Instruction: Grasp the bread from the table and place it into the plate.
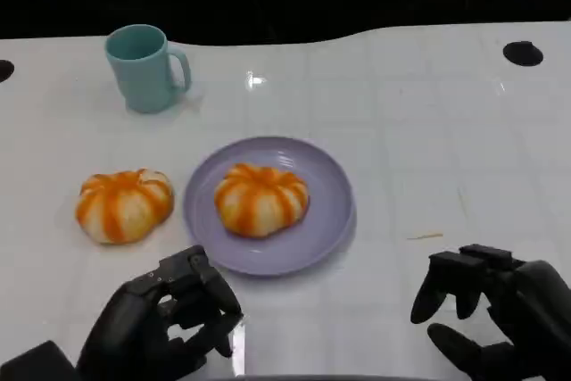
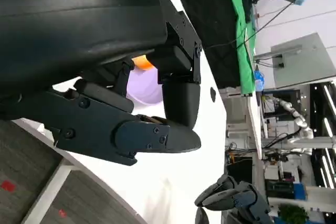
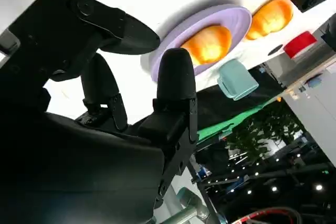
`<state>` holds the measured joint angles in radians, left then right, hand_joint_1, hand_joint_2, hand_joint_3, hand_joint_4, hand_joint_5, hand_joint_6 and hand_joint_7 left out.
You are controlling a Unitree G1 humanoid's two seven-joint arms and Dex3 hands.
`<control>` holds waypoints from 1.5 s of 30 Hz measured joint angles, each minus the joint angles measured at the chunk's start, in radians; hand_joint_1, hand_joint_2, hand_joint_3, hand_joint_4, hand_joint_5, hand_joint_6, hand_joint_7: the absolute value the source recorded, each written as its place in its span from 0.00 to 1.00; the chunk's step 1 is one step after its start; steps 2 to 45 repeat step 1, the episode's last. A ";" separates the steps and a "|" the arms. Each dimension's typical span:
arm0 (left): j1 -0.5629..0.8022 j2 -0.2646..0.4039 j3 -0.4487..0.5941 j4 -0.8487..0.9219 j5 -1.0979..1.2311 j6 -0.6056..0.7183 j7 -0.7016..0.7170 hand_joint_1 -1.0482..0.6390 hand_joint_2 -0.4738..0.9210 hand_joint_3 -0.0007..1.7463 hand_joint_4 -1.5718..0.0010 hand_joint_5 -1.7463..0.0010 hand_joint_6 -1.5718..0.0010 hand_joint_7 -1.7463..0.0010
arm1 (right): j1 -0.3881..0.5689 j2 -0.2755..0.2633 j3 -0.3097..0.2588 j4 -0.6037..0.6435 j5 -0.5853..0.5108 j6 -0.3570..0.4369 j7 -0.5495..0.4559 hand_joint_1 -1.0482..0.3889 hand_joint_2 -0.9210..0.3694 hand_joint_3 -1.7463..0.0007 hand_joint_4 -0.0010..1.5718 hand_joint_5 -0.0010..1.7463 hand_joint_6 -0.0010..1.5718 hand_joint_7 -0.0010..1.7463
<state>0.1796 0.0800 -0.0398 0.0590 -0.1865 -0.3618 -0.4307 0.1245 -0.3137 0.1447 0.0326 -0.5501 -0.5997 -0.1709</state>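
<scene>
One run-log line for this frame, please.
left hand: nearly closed | right hand: nearly closed | plate: one bread | table: one bread, mug

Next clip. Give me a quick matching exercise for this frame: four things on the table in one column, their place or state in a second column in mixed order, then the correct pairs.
Things:
1. teal mug
2. bread on the plate
3. second bread
4. left hand

Places or states:
A. on the bare table, left of the plate
B. near the table's near edge, holding nothing
C. at the far left, upright
D. resting inside the lilac plate

Pairs: 1-C, 2-D, 3-A, 4-B
</scene>
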 measured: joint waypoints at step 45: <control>0.000 0.000 0.000 0.000 -0.001 0.000 0.000 0.30 1.00 0.17 0.58 0.00 0.62 0.13 | -0.001 0.002 0.000 0.000 0.000 0.000 0.000 0.63 0.53 0.29 0.46 0.99 0.44 0.82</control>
